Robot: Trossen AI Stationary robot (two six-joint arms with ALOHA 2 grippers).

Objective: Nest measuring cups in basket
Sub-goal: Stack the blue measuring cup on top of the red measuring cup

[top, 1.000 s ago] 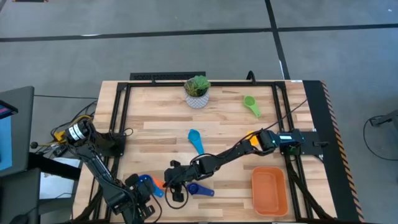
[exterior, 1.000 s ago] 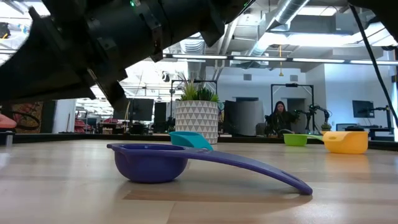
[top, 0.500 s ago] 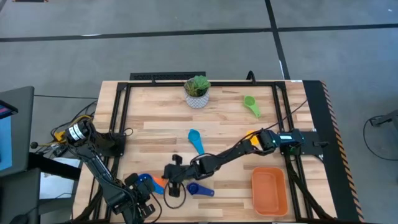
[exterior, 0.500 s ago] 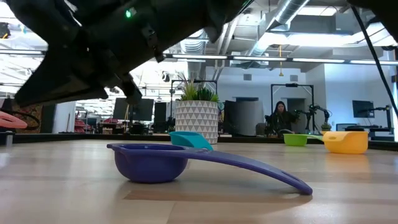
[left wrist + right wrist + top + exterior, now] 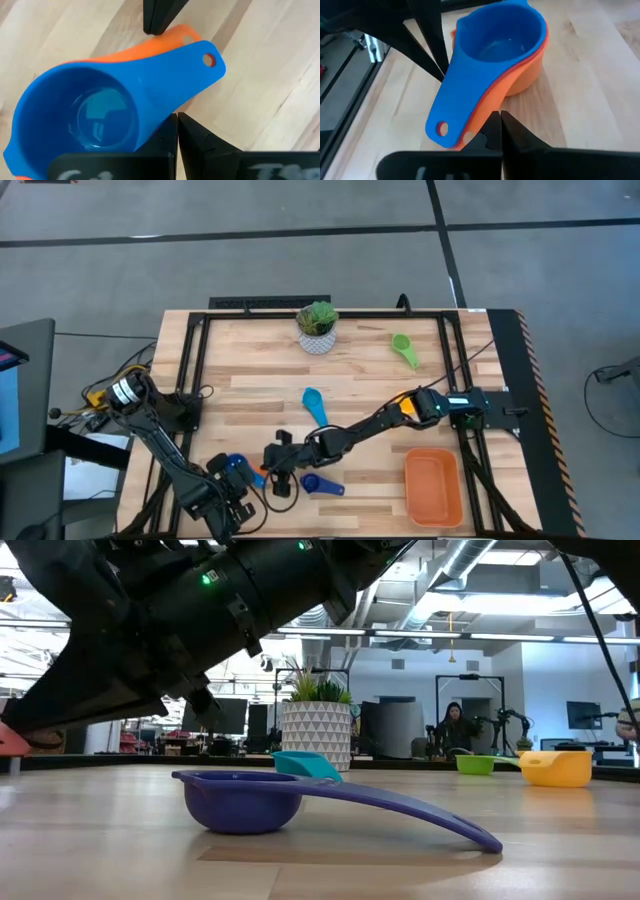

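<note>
Near the table's front edge, left of centre, a blue measuring cup sits nested inside an orange measuring cup, their flat handles stacked one on the other on the wooden table. Both arms meet at this pair. The right gripper reaches across from the right side, its two dark fingers pressed together with no gap and their tips right at the end of the stacked handles; whether they actually touch the handles is hard to tell. The left gripper comes in from the front left corner, its fingers likewise closed tight on nothing, tips just beside the blue cup's rim. Just right of the right gripper a dark blue measuring cup rests upright on the wood, its long handle sloping down to the table. A light blue measuring cup lies near the table's middle, a green measuring cup toward the back right, and a yellow measuring cup shows at the right in the low view. The orange basket stands at the front right corner, well apart from the cups. A white pot with a green plant stands at the back centre.
</note>
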